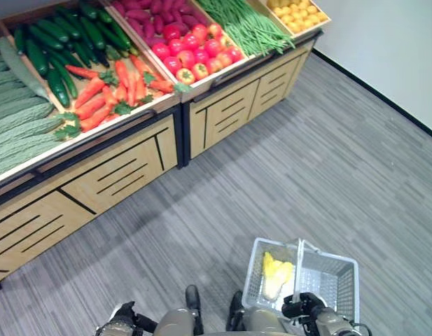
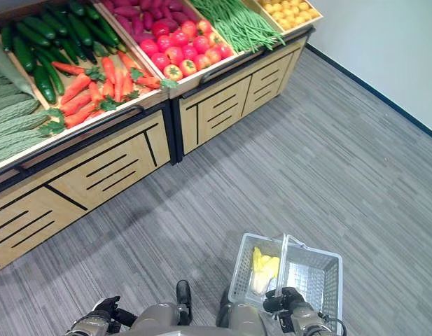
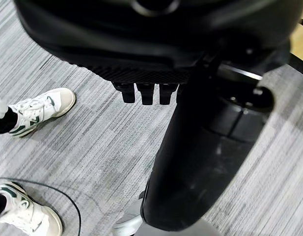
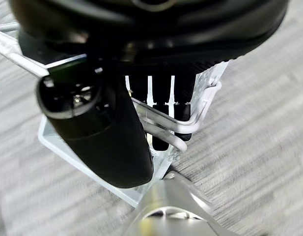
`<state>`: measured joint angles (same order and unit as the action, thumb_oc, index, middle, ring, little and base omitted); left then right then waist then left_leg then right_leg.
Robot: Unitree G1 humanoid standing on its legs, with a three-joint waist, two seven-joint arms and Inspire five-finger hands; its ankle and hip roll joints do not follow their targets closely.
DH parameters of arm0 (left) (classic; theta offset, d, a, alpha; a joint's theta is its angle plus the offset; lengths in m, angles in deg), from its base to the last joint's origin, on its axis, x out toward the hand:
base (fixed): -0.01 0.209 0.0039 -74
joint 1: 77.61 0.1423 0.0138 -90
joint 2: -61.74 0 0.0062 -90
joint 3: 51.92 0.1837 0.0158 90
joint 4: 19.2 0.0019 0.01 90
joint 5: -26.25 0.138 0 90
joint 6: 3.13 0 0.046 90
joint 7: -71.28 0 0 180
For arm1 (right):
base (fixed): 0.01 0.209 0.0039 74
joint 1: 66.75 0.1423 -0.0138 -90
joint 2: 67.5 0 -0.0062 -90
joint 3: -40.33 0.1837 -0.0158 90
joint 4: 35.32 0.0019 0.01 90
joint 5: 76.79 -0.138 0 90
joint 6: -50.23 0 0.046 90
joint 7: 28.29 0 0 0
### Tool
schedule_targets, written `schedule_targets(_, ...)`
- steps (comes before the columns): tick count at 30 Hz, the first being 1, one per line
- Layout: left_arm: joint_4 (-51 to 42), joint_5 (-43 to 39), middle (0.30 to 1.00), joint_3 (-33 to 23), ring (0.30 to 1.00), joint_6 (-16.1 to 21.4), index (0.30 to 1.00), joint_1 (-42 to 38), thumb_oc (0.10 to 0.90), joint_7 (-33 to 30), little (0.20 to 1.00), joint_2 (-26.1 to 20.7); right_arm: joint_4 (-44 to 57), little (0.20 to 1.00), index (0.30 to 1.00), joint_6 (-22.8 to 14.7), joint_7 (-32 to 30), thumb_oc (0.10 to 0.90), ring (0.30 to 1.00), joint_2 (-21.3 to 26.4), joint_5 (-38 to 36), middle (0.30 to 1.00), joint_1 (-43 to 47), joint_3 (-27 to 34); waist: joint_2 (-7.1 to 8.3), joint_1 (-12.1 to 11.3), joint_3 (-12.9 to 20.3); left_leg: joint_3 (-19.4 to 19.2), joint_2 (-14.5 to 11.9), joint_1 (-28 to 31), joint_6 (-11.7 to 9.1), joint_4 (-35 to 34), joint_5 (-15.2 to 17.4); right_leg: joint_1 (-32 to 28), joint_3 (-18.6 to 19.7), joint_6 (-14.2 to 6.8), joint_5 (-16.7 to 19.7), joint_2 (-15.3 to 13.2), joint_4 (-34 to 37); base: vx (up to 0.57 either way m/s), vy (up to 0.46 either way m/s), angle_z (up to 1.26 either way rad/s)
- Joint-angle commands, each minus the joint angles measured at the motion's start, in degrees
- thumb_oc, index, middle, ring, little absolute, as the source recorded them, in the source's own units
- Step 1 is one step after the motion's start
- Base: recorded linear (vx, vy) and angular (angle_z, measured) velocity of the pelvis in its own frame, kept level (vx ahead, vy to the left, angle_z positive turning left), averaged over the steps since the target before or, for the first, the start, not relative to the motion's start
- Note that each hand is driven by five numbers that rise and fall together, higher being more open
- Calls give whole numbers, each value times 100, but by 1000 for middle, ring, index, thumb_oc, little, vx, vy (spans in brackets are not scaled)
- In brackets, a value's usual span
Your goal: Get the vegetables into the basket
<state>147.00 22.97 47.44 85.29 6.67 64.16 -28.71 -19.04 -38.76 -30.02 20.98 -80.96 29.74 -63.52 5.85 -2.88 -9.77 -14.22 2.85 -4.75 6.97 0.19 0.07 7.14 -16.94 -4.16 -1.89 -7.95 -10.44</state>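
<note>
Grey striped carpet floor (image 1: 328, 175) across the scene. Two wooden tables side by side along the far edge: left table (image 1: 96, 182) and right table (image 1: 244, 98), both with light wood fronts, dark slot lines on the panels and black frame edges. A narrow dark gap runs between them. Crate of small yellow round fruit (image 1: 298, 14) at the far end of the right table. White wall (image 1: 391, 42) on the right, with a dark baseboard (image 1: 377, 94) where it meets the floor. In the left wrist view, a person's two white-and-green sneakers on the carpet, one (image 3: 41, 108) near, the other (image 3: 23, 216) well apart, with dark socks.
</note>
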Motion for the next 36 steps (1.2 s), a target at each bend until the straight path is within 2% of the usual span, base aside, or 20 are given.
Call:
schedule_targets(1,-39,45,1000,-129,1000,87,1000,-99,900,24,1000,-27,-100,300,300,76,180,400,300,111,284,300,-212,-220,8,-108,-197,438,-78,104,-166,371,751,-146,285,-417,362,-315,-189,18,194,24)
schedule_targets(3,-45,50,1000,-113,1000,73,1000,-103,900,38,1000,-61,-17,300,300,60,187,400,300,104,247,300,-216,-232,32,-117,-263,601,-18,96,-79,519,824,18,425,-421,435,-369,-824,-9,174,15)
schedule_targets(4,-71,28,1000,-97,1000,69,1000,-157,900,35,1000,-82,63,300,300,38,187,400,300,109,176,300,-173,-252,39,-87,-321,758,42,34,-9,556,759,295,763,-317,593,-274,-1217,-33,117,34)
schedule_targets(5,-71,28,1000,-97,1000,69,1000,-158,900,35,1000,-82,63,300,300,38,187,400,300,108,176,300,-172,-252,43,-88,-308,754,44,17,-9,559,757,316,767,-316,591,-276,-1226,-28,83,48)
schedule_targets(8,-53,28,1000,-88,1000,76,1000,-183,900,34,1000,-95,65,300,300,34,198,400,300,130,90,300,-155,-296,-33,-20,-301,1038,36,67,-57,406,620,493,1554,-182,513,165,-772,24,28,67)
schedule_targets(11,-34,53,1000,-6,1000,87,1000,-265,900,34,1000,-84,6,300,300,31,188,400,300,137,9,300,-136,-323,-60,30,-368,1287,47,4,-126,420,506,732,2304,-172,485,499,-126,-7,-41,47)
schedule_targets(13,-27,64,1000,49,1000,91,1000,-330,900,21,1000,-78,3,300,300,33,178,400,300,132,-28,300,-142,-343,-31,64,-418,1468,85,-14,-172,380,450,803,2603,-208,520,603,156,-20,-118,50)
schedule_targets(14,-30,60,1000,63,1000,94,1000,-345,900,19,1000,-73,26,300,300,33,174,400,300,125,-6,300,-147,-361,-16,68,-434,1540,98,-25,-200,340,408,853,2634,-233,567,610,291,-7,-150,84)
schedule_targets(17,-61,5,1000,82,1000,100,1000,-365,900,-13,1000,-56,135,300,300,39,167,400,300,135,136,300,-152,-459,16,64,-482,1671,134,-33,-259,286,337,927,2379,-258,718,508,526,-5,-186,65)
schedule_targets(20,-68,-29,1000,119,1000,121,1000,-394,900,-15,1000,-19,221,300,300,16,235,400,300,140,460,300,-125,-687,31,60,-434,1875,111,-22,-373,124,213,695,2143,-188,605,449,670,28,-338,47)
schedule_targets(25,8,-166,1000,160,1000,149,1000,-370,900,10,1000,91,249,300,300,-7,266,400,300,268,794,300,70,-985,-95,60,-261,2218,-91,-50,-566,-48,14,493,1817,-6,464,527,781,48,-302,62)
schedule_targets(30,4,-255,1000,173,1000,145,1000,-364,900,34,1000,176,279,300,300,-18,267,400,300,303,832,300,152,-1074,-182,91,-255,2411,-232,-109,-758,-66,-126,365,1580,158,273,603,778,1,-268,36)
schedule_targets(31,-17,-313,1000,195,1000,138,1000,-378,900,29,1000,206,300,300,300,-28,238,400,300,303,813,300,178,-1080,-221,111,-274,2470,-304,-185,-852,-80,-245,356,1404,230,168,624,704,-22,-176,38)
schedule_targets(32,-17,-313,1000,195,1000,138,1000,-378,900,29,1000,206,300,300,300,-28,238,400,300,303,813,300,179,-1080,-223,122,-274,2482,-304,-186,-853,-84,-248,355,1392,230,165,622,702,-33,-274,68)
schedule_targets(34,-36,-367,1000,226,1000,125,1000,-384,900,53,1000,247,346,300,300,-27,240,400,300,326,875,300,206,-1128,-297,148,-336,2527,-405,-185,-962,-208,-432,298,1126,334,-40,649,540,-33,-264,83)
schedule_targets(35,-48,-355,1000,274,1000,114,1000,-409,900,51,1000,280,387,300,300,-27,223,400,300,329,892,300,220,-1139,-328,210,-361,2419,-459,-251,-973,-297,-567,266,933,373,-133,626,498,-66,-264,69)
schedule_targets(36,-49,-360,1000,286,1000,104,1000,-439,900,37,1000,316,380,300,300,-21,192,400,300,337,871,300,240,-1103,-354,249,-396,2124,-481,-289,-916,-316,-600,203,796,389,-130,564,501,-68,-158,109)
